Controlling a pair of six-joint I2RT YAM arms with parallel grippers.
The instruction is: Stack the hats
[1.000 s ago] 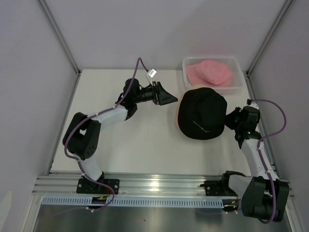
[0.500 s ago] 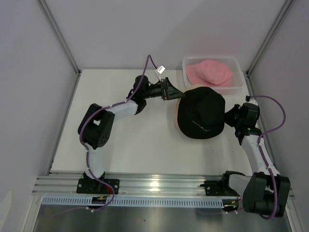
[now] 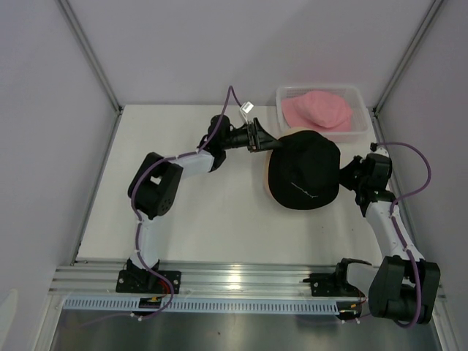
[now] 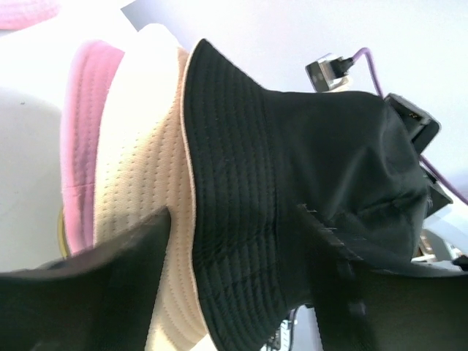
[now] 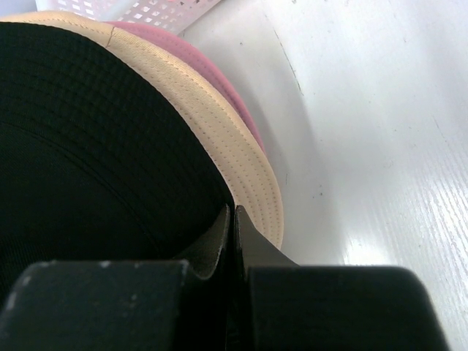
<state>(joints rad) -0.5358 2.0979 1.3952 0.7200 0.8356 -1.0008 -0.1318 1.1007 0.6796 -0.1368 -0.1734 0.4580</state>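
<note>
Black hat (image 3: 303, 172) sits on top of beige hat (image 4: 146, 219) and pink hat (image 4: 80, 146), between our two hands, so three are stacked. Right hand (image 5: 232, 219) pinches its brim. Left hand (image 3: 262, 140) is spread, brim between the fingers. Second pink hat (image 3: 322, 108) lies in the bin (image 3: 360, 131) beyond the right hand, so we judge one left.

Black hat (image 3: 304, 172) over cream hat (image 4: 139, 219), pink hat (image 4: 80, 146).

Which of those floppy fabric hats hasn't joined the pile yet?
The pink fabric bucket hat lying alone in the clear plastic bin at the back. The black bucket hat, cream bucket hat and second pink bucket hat are already stacked together.
</note>
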